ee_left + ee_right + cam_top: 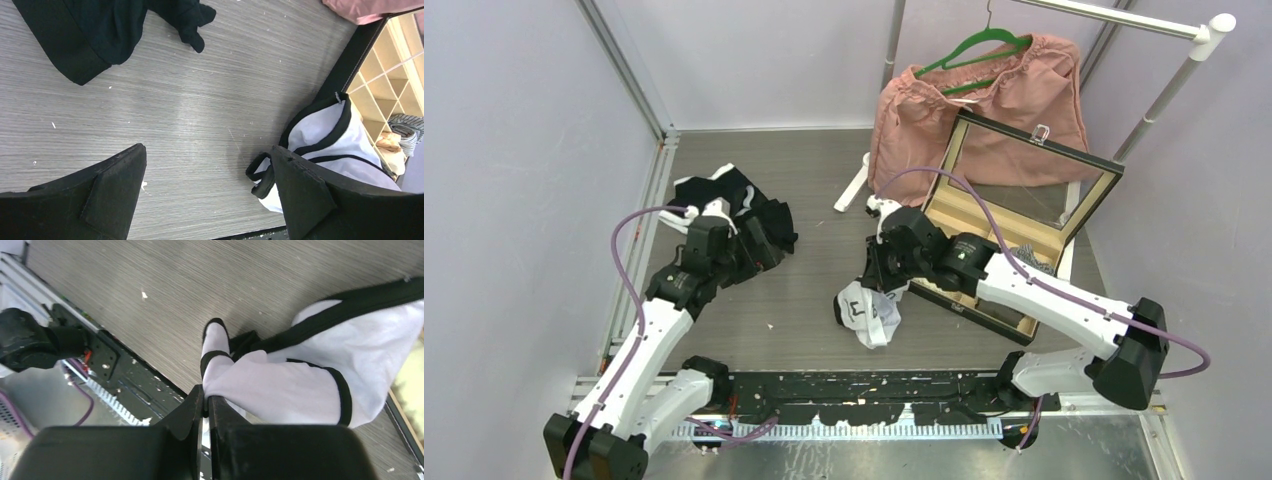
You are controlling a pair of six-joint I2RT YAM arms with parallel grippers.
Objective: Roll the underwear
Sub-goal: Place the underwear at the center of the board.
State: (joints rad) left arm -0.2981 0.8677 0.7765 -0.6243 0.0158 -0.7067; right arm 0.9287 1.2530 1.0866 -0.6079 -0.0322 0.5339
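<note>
Right fingers [197,402], pressed together, pinch a fold of the white underwear [280,390], bunched mid-tabletop [165,285] just beside the box [1024,215]. Left fingers [115,185] hang spread over the tabletop, near the black underwear [75,40].
</note>
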